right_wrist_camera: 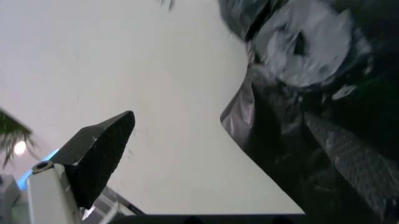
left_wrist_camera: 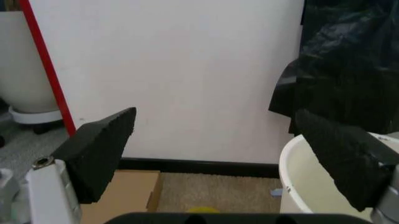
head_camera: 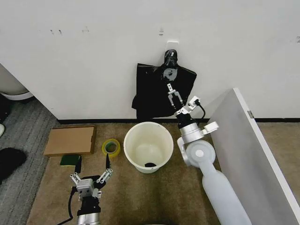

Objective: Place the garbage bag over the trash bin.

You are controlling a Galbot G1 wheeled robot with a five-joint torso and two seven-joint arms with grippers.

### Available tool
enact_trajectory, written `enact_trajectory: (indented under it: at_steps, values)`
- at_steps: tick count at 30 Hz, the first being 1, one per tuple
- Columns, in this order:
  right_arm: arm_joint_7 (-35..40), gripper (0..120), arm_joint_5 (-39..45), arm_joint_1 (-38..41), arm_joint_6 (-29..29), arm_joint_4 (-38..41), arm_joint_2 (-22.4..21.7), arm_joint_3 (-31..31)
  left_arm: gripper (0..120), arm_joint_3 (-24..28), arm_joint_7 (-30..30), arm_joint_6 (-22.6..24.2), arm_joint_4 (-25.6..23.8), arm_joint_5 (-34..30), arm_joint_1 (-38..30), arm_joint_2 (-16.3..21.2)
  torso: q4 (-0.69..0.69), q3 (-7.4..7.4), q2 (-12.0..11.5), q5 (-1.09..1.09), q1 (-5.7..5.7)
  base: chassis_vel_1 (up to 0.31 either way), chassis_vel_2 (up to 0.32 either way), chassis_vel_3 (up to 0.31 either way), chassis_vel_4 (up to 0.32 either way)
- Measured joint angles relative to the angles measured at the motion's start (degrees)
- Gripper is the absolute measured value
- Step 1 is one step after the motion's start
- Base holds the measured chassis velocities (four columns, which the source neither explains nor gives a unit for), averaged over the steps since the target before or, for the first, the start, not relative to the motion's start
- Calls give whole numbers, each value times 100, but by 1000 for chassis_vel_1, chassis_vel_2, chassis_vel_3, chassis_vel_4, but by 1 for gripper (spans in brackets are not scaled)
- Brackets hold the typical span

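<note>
The garbage bag (head_camera: 154, 91) hangs flat against the white wall as a glossy black sheet, below a knotted black bundle (head_camera: 170, 57) with a pale disc (right_wrist_camera: 305, 46) on it. The trash bin (head_camera: 148, 146), a round white bucket, stands upright on the carpet just under the bag, with a small dark thing on its bottom. My right gripper (head_camera: 173, 97) is raised in front of the bag's lower middle and is open; in the right wrist view one finger (right_wrist_camera: 355, 172) lies over the bag (right_wrist_camera: 293, 154). My left gripper (head_camera: 91, 180) waits open, well above the floor, to the front left of the bin (left_wrist_camera: 311, 182).
A flat cardboard piece (head_camera: 70, 139), a green sponge (head_camera: 70, 161) and a yellow tape roll (head_camera: 111, 147) lie left of the bin. A large pale slanted panel (head_camera: 253, 150) stands on the right. A red strip edges the wall at the far left.
</note>
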Motion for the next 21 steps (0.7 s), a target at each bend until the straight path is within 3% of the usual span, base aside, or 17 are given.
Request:
enact_trajectory:
  at_steps: [21]
  values:
    - [-460,100,-159,673,114,-1098,186,178,100,-53,-3,-77,-28,-15,-16,-56,0,-1,0,0,-1,0,0,0,0]
